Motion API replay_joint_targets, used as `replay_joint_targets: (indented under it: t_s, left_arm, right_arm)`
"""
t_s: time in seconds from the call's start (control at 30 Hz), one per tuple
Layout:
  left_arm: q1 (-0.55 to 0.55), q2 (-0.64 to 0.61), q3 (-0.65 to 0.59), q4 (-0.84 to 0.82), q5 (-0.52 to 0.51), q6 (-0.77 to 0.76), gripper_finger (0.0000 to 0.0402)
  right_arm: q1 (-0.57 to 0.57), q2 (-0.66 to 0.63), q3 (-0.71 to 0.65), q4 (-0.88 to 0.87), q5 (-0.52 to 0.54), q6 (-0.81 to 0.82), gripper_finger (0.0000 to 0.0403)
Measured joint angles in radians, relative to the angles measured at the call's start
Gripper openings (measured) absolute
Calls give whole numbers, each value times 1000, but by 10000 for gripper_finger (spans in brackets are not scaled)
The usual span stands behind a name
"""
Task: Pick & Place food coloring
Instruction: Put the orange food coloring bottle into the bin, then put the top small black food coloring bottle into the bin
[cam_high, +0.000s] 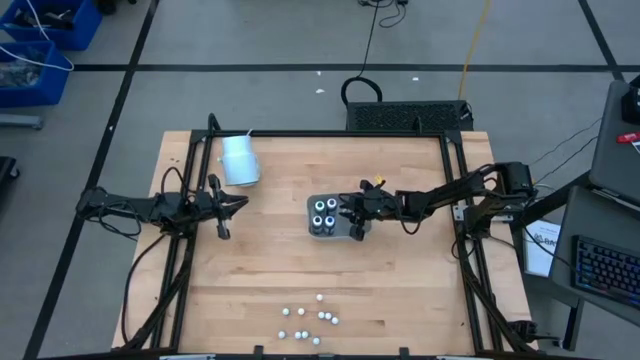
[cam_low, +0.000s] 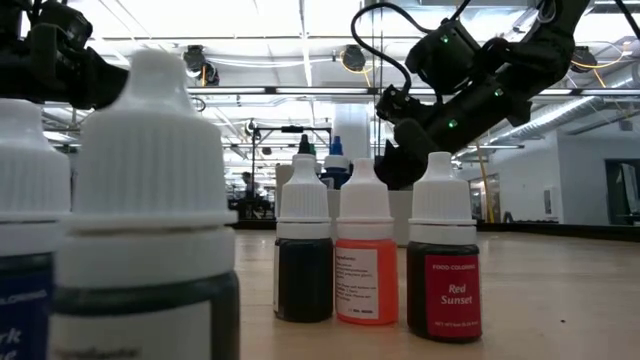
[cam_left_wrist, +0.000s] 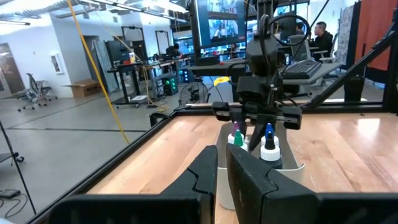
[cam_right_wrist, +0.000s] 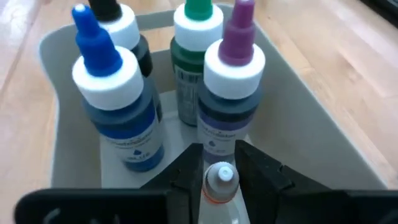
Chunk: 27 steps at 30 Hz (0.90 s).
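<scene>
Right gripper (cam_high: 352, 214): over the tray (cam_high: 312, 203), fingers around a small bottle (cam_right_wrist: 219, 182).
Big bottles (cam_right_wrist: 118, 99): upright in the tray.
Spare bottles (cam_high: 305, 322): near edge.
Left gripper (cam_high: 236, 203): fingers nearly together, empty.

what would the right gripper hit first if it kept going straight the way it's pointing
Probably the purple-capped bottle, standing in the grey tray right ahead of the small white-capped bottle between the right gripper's fingers. Depth is hard to judge, so it could pass above it.
</scene>
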Motion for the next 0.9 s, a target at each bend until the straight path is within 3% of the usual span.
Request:
replay_joint_targets:
  t_s: [0.2,0.43,0.73,0.9]
  left_arm:
    - [0,0,0,3,0,0,42]
    - [0,0,0,3,0,0,42]
    - [0,0,0,2,-1,0,42]
    - [0,0,0,0,0,0,42]
  right_arm:
    - [0,0,0,-1,9,17,137]
    - [0,-34,0,-8,14,2,145]
    - [10,-219,0,-121,15,-25,140]
    - [33,-400,0,-239,12,-43,139]
